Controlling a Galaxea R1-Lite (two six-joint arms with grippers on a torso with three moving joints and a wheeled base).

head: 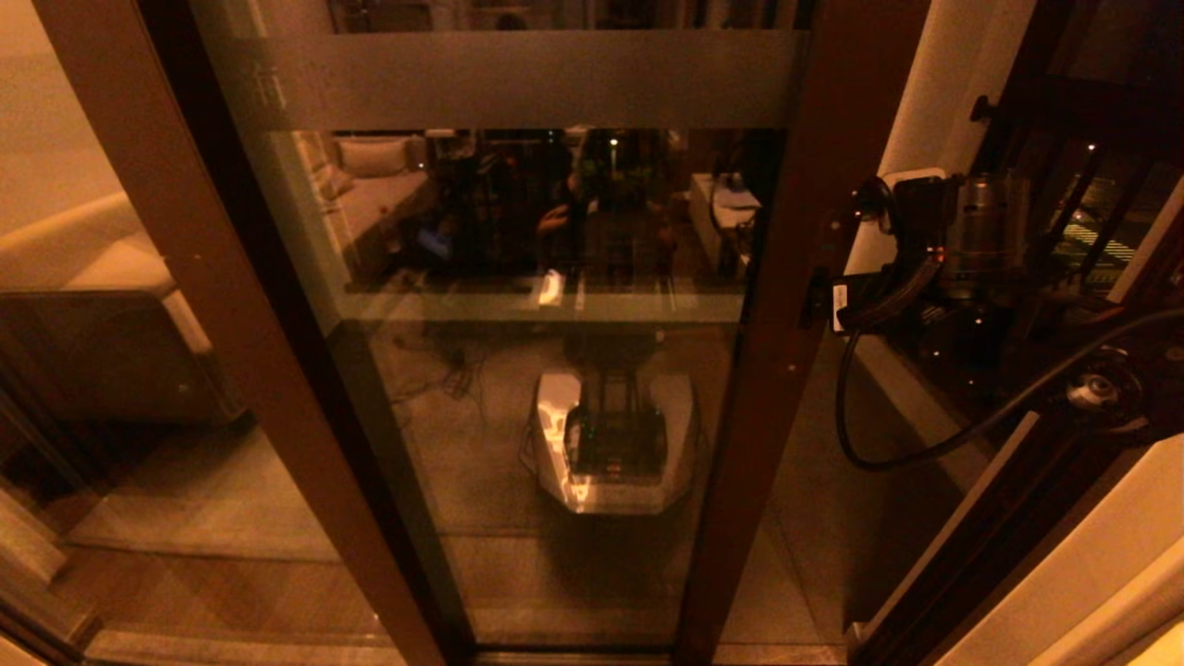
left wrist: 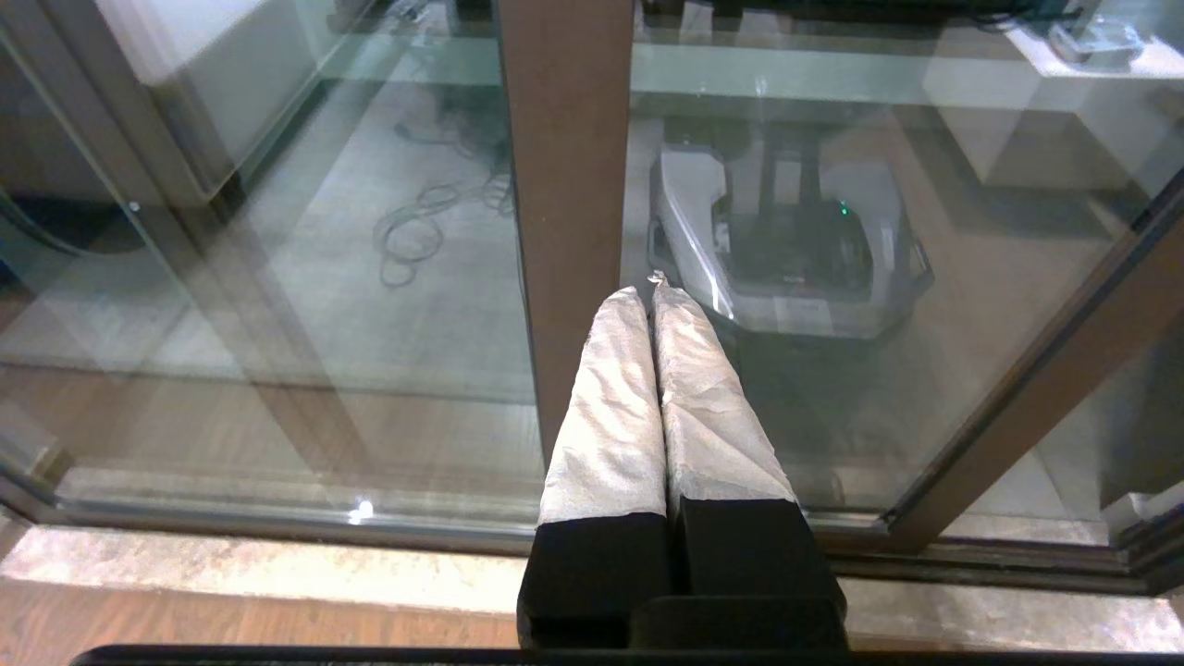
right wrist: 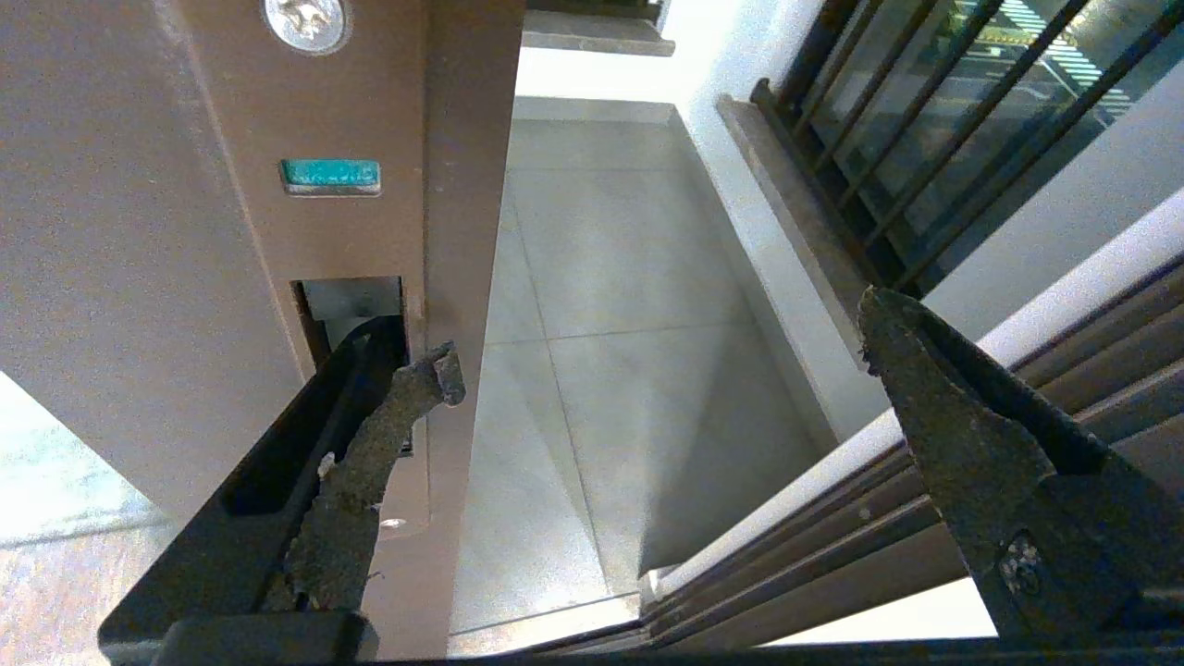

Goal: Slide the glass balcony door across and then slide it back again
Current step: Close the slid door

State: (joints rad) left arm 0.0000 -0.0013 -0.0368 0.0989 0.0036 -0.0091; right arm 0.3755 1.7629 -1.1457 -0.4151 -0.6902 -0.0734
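**One sliding door, two hands, right hand at the handle stile**

One glass balcony door [head: 555, 324] fills the middle of the head view: a tall clear pane in a dark brown frame, with one wide frosted band [head: 518, 81] across its upper part. Its right-hand stile [head: 786, 351] stands just left of an open gap showing the balcony floor [right wrist: 629, 305], laid in pale square tiles. A second brown-framed glass panel [head: 185, 305] overlaps it on the left.

The right hand [right wrist: 657, 333] is at that stile, its jaws spread wide and holding nothing. One finger [right wrist: 388, 435] has its tip in the stile's slim rectangular recess [right wrist: 356, 301]; the other finger [right wrist: 962, 435] is out over the gap, near the grooved brown side frame [right wrist: 832, 555]. Both fingers carry rough, worn grey padding. On the stile sit one small green tab [right wrist: 330, 176] and one screw head [right wrist: 305, 18].

The left hand [left wrist: 655, 287] is low down before the glass, its two pale wrapped fingers [left wrist: 610, 407] pressed together on nothing.

Beyond the gap runs a dark barred railing [right wrist: 906, 120]. The glass reflects a room with a sofa and the robot's own white base [head: 615, 444]. A stone sill [left wrist: 277, 573] runs along the door's foot
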